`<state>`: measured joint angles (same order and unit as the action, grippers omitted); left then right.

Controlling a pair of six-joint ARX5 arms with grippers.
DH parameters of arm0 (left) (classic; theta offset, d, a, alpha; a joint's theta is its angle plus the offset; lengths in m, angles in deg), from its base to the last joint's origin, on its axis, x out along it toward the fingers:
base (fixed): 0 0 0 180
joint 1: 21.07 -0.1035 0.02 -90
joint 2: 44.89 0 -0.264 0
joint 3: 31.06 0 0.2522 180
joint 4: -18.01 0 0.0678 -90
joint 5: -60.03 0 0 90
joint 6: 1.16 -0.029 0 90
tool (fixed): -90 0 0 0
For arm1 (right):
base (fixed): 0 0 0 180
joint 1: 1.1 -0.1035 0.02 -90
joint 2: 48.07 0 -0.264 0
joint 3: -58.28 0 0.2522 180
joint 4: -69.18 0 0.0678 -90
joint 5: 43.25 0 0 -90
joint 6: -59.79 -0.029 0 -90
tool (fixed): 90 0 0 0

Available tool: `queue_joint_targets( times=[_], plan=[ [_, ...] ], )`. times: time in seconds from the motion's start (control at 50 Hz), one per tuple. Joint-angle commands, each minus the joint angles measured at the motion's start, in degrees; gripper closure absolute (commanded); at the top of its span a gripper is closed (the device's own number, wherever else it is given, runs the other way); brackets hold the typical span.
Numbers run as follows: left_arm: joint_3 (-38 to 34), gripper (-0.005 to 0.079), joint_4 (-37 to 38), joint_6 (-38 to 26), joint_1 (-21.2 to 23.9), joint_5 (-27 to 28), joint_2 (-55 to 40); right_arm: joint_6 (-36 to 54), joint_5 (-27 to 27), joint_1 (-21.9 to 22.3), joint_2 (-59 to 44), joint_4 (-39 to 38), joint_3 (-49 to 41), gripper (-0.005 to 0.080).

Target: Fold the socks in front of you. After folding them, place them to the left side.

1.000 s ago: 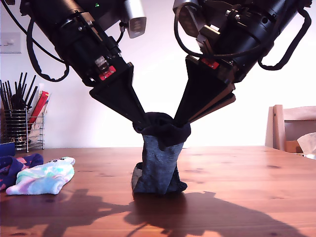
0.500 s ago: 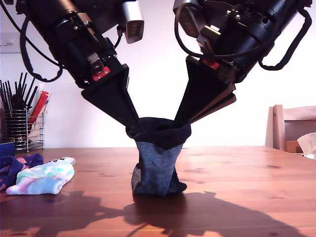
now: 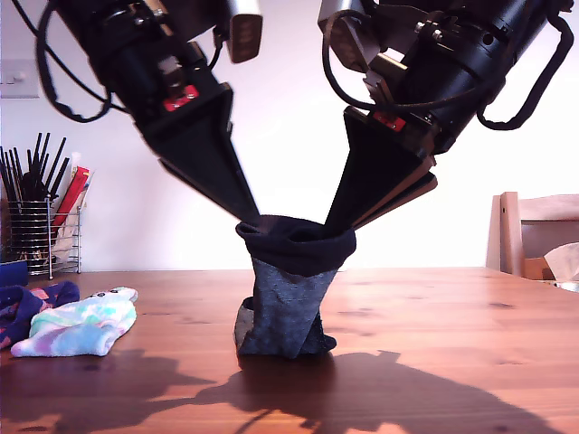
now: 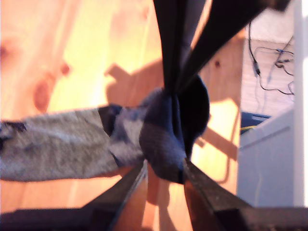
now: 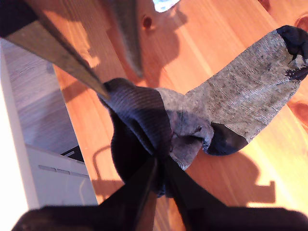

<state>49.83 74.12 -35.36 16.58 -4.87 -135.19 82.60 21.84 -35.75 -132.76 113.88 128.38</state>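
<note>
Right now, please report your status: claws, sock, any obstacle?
Both claws shut on the grey sock, my first claw and my second claw at its dark cuff. Toe end on the table. Nothing in the way.

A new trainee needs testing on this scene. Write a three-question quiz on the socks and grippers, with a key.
1. True or false: the grey sock lies flat on the table.
2. In the exterior view, where is the tie-dye sock? A: at the left, on the table. B: at the right, on the table. C: under the grey sock.
3. How many grippers pinch the grey sock's dark cuff?

Key
1. False: it hangs upright from its cuff, and only its lower end rests on the table.
2. A.
3. Two: my first gripper and my second gripper.
</note>
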Motion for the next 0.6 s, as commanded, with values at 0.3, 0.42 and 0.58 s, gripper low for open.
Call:
queue_joint_targets(
  times=[0.3, 0.42, 0.58],
  plan=[
    [0.1, 0.0771, -6.6, 0.2, -3.1, 0.7, -0.9, 0.3, -1.3, -0.6, -0.6, 3.6, -0.9, 0.0763],
    [0.1, 0.0762, -9.7, 0.3, -3.7, 1.3, -2.8, 0.1, -3.7, -0.8, -0.5, 5.0, -0.9, 0.0763],
    [0.1, 0.0762, -10.3, 0.4, -3.8, 2.2, -8.6, 0.1, -5.2, -2.2, -0.2, 7.6, -0.8, 0.0763]
  ],
)
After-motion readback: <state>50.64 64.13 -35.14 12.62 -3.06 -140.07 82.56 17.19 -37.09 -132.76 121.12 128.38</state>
